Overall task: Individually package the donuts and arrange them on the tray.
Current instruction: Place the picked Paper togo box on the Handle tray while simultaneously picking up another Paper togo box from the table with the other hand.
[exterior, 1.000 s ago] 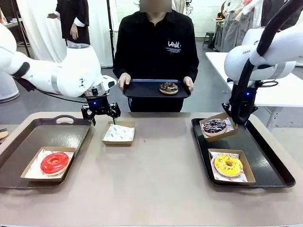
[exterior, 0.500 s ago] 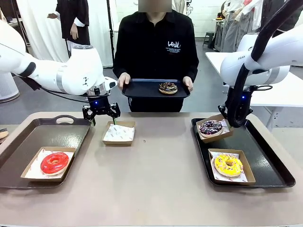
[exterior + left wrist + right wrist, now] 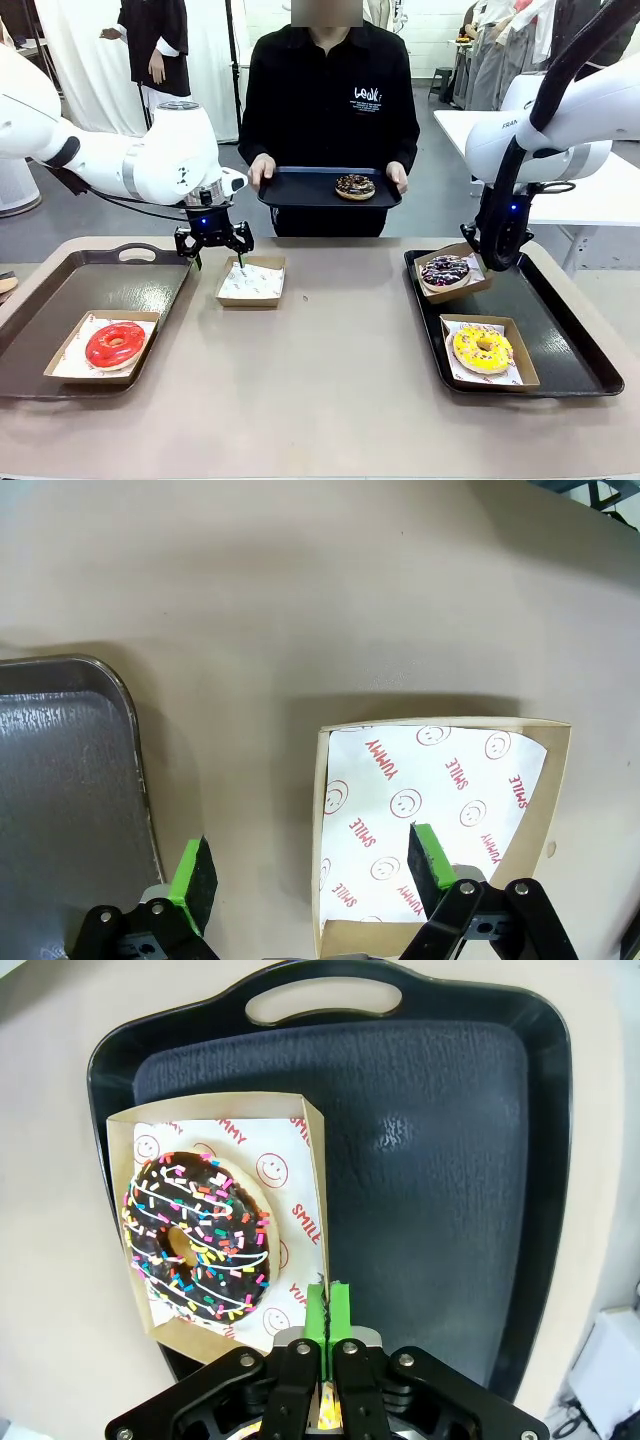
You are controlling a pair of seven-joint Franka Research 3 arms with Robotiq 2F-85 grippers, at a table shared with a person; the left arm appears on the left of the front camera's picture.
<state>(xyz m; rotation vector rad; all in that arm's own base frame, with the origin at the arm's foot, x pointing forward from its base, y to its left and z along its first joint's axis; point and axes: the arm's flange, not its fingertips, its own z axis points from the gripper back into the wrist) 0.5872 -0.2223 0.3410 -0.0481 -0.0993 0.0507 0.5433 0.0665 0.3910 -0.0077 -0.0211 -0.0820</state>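
My right gripper [image 3: 495, 262] [image 3: 328, 1310] is shut on the rim of a cardboard box [image 3: 305, 1175] holding the dark purple donut [image 3: 446, 269] [image 3: 195, 1235]. The box is tilted at the far left corner of the right tray [image 3: 560, 330] and overhangs its edge. The yellow donut [image 3: 483, 349] sits boxed nearer on that tray. The red donut [image 3: 114, 344] lies boxed on the left tray [image 3: 120, 280]. My left gripper [image 3: 212, 245] [image 3: 310, 865] is open, its fingers either side of one wall of an empty paper-lined box [image 3: 251, 282] [image 3: 430, 800]. A person holds a small tray [image 3: 300, 190] with the chocolate donut [image 3: 355, 186].
The left tray's corner [image 3: 60, 780] lies close beside the empty box. Bare table [image 3: 330, 360] stretches between the two trays. The right tray's handle [image 3: 322, 1000] faces the far side, with open tray floor [image 3: 430, 1190] beside the held box.
My right gripper has carried the purple donut's box a little to the left over the tray's corner. The left arm has barely shifted. The person's tray stays put.
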